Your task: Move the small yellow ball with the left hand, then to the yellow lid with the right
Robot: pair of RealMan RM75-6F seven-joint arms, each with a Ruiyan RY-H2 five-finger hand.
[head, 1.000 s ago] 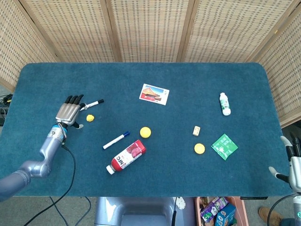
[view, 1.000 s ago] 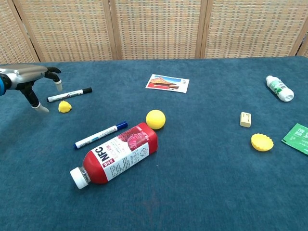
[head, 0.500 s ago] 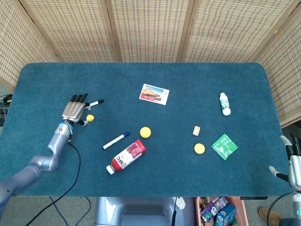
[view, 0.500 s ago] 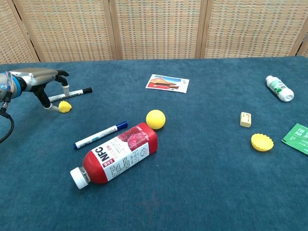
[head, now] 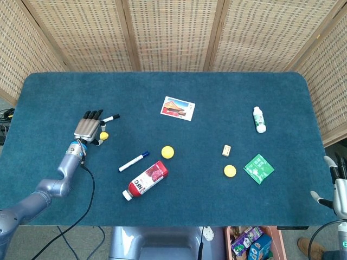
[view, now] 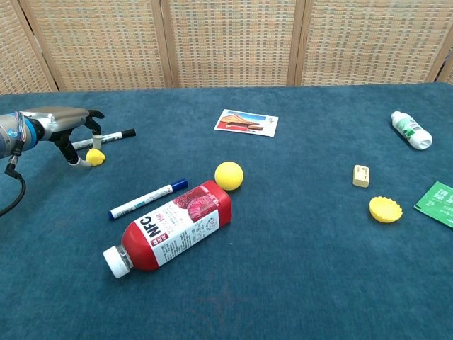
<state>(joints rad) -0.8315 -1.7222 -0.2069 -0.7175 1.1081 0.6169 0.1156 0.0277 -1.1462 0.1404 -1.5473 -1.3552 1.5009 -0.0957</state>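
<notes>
1. Yellow ball [head: 103, 136], the small one, sits on the table just under my left hand [head: 87, 128] in the head view, fingers closing around it; my right hand [head: 339, 190] idles open, well apart from the yellow lid [head: 230, 171].
2. Chest view: my fingertips [view: 79, 161] touch the ball beside a black marker [view: 106, 138], but it's not lifted. Whole move's still ahead, I reckon.

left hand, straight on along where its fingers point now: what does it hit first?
Probably the black-capped marker: in the head view the left hand has its fingertips pointing up the table, just short of it. The small yellow ball sits beside the hand. Fingertip height above the cloth is unclear.
</notes>
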